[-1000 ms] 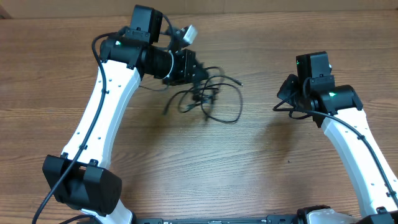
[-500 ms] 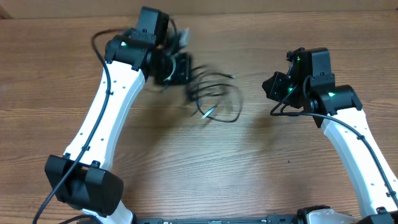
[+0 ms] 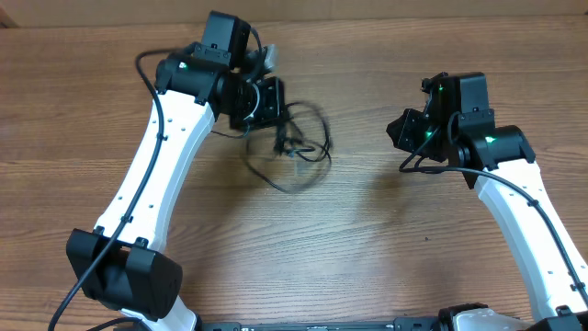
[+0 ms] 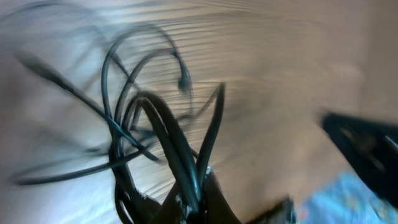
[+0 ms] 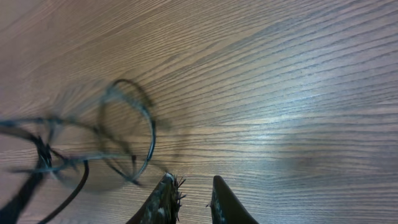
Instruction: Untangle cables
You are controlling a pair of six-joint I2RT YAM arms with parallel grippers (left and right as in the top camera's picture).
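- The left arm (image 3: 154,170), white with black joints, reaches from the near left edge up toward the far left part of the wooden table (image 3: 358,257); a small green light (image 3: 186,63) glows near its wrist.
- The left gripper (image 3: 278,108) points rightward and is clamped on the cables (image 3: 296,152). In the left wrist view the strands converge into one bunch that runs down between its fingers (image 4: 214,202). That view is heavily blurred.
- The cables hang from that grip as a loose tangle of thin black loops, just right of and below the left gripper. The lowest loop reaches nearer the table's middle, and whether it touches the wood cannot be told.
- In the left wrist view a small plug end (image 4: 185,81) shows at the tip of one curved strand, above the bunch.
- Bare wood lies between the tangle and the right arm, and the two are well apart.
- The right gripper (image 3: 397,129) faces left toward the cables. In the right wrist view its two fingers (image 5: 163,200) stand a little apart with only table between them, and blurred loops of cable lie off to their left.
- The right arm (image 3: 525,216) rises from the near right edge, with green lights (image 3: 491,140) on its wrist housing.
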